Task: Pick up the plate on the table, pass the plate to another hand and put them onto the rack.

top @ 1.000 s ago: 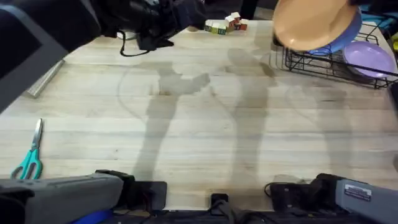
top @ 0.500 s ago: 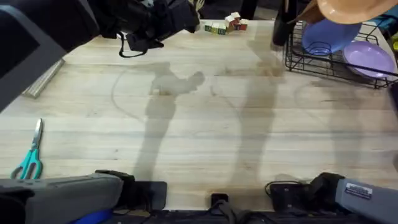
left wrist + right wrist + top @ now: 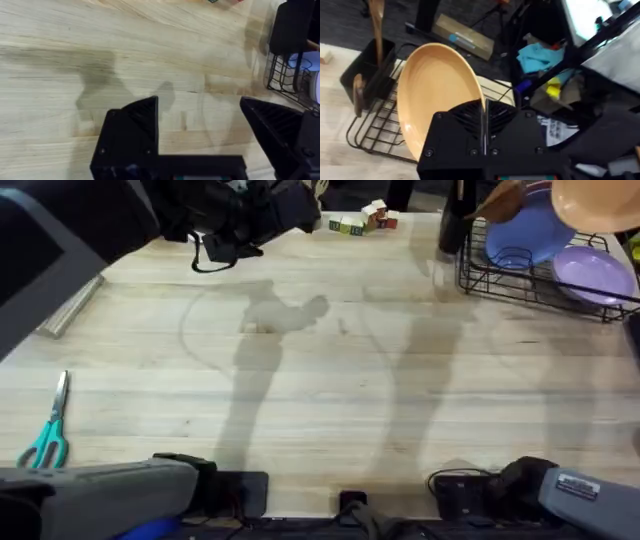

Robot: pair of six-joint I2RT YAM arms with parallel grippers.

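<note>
Two fingers (image 3: 484, 117) pinching plate (image 3: 437, 95) rim.

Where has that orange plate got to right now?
The orange plate is held up at the overhead view's far right, in the right pincer, above the black rack with the blue plate.

Bright, even overhead light; soft arm shadows fall across the table (image 3: 330, 390) toward six o'clock. The left arm at ten o'clock looms dark and blurred.
</note>
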